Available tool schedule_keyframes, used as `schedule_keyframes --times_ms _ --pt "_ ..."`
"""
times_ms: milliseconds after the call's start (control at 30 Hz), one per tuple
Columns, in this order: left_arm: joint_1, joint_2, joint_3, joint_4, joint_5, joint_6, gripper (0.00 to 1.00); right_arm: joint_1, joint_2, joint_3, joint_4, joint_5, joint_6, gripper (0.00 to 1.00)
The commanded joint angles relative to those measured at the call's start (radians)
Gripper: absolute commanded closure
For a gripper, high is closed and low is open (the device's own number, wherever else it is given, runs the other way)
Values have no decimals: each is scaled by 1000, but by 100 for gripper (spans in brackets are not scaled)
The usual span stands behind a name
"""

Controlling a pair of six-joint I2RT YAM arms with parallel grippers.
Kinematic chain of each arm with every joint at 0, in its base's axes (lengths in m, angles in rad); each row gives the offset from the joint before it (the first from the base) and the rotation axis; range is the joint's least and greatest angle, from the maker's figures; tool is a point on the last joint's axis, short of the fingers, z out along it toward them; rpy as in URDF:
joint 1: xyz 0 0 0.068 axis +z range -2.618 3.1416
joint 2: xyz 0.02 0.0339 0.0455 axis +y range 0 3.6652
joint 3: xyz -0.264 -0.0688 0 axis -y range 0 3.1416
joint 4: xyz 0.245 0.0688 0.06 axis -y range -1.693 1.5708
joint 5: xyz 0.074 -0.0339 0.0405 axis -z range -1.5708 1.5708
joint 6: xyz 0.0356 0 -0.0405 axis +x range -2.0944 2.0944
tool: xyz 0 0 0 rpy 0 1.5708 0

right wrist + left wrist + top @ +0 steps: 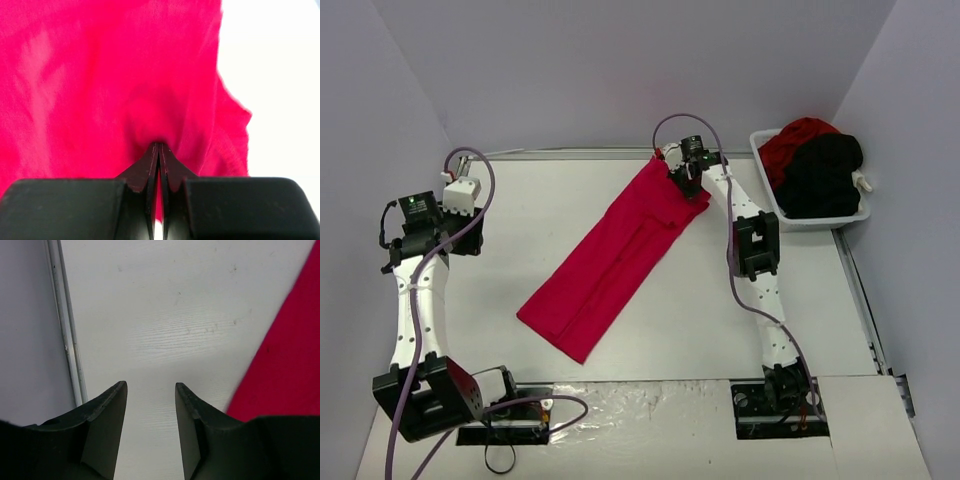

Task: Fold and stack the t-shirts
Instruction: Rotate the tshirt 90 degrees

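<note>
while it's pinched, red shirt point(610, 265): folded strip on the table point(530, 200)
right gripper point(158, 147): squeezed on its far end
left gripper point(150, 392): spread, empty
risk: one-sided pull could skew the fold

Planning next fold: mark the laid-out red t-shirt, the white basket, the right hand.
red t-shirt point(610, 265): top view, mid-cloth.
white basket point(825, 222): top view, near wall.
right hand point(158, 146): right wrist view, fingertips.

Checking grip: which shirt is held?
The red shirt on the table, pinched by right fingers; another red shirt and the black shirt sit in the basket.
</note>
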Motion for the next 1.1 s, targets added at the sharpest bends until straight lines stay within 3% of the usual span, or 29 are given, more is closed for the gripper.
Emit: schedule_keyframes --times_ms 0,233,533,700,1067 --pt "6 -1 37 43 -10 -41 58 -6 -26 -13 142 34 53 100" --pt "3 -27 23 66 27 -68 58 -19 -241 -223 263 61 102 100" --pt "3 -105 -14 67 79 -96 51 21 -587 -527 208 -129 133 100" --pt "3 -108 -29 57 90 -97 48 133 -634 -605 64 -209 87 100" --pt "5 -159 -75 69 85 -97 40 310 -545 -665 27 -181 76 100"
